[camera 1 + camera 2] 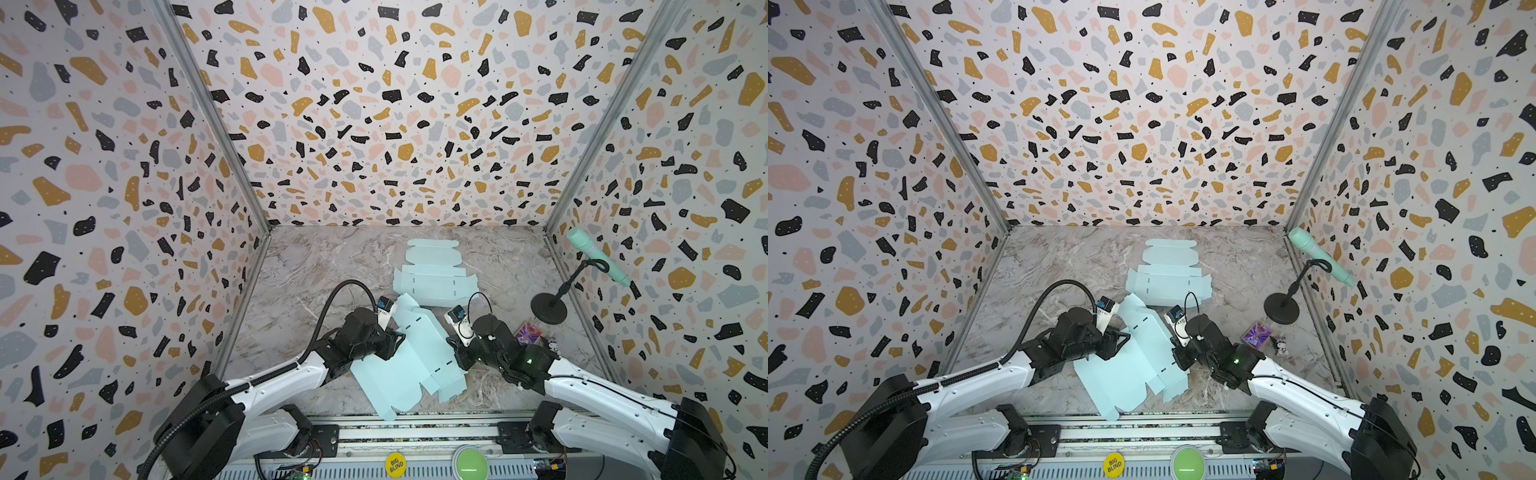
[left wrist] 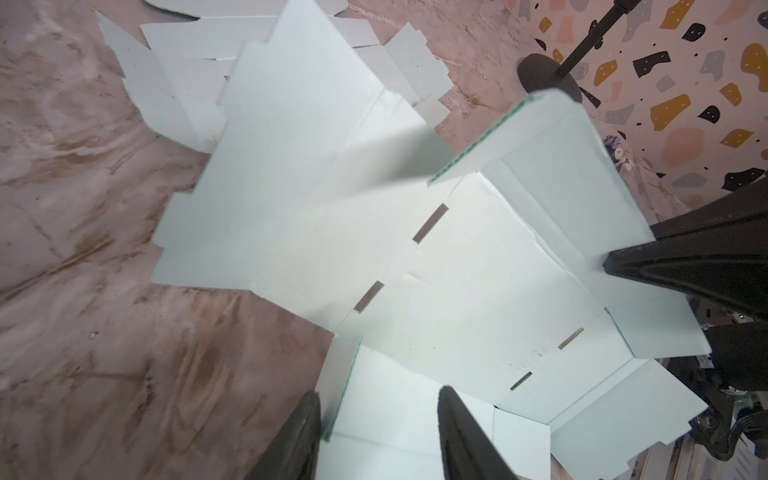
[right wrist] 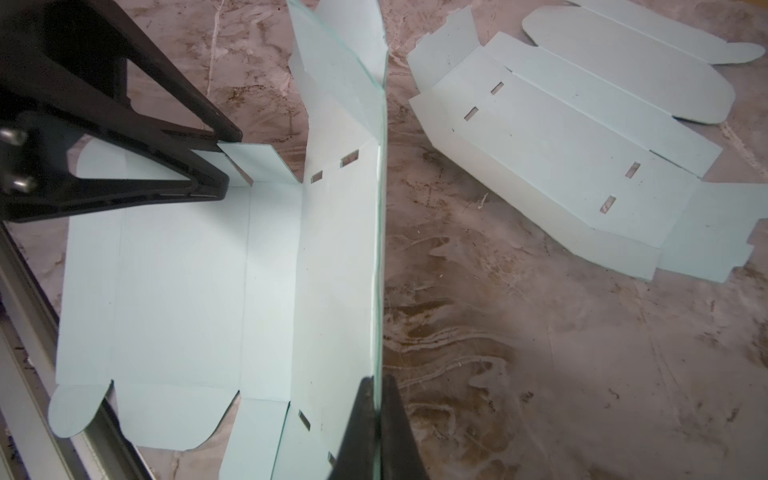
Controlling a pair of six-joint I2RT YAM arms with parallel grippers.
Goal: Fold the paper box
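Here, paper box (image 1: pixel 401 368) diagonal, edge upturned

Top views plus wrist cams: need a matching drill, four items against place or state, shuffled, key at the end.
Items
1. right claw
2. far pale-blue flat cardboard blank
3. mint-green microphone on a black stand
4. round green button

Place or state
A. standing at the far right of the marble tabletop
B. at the front edge, beside the yellow round disc
C. shut on a raised panel of the near pale-blue cardboard box blank
D. lying flat, farther back, no claw on it

Pairs: 1-C, 2-D, 3-A, 4-B
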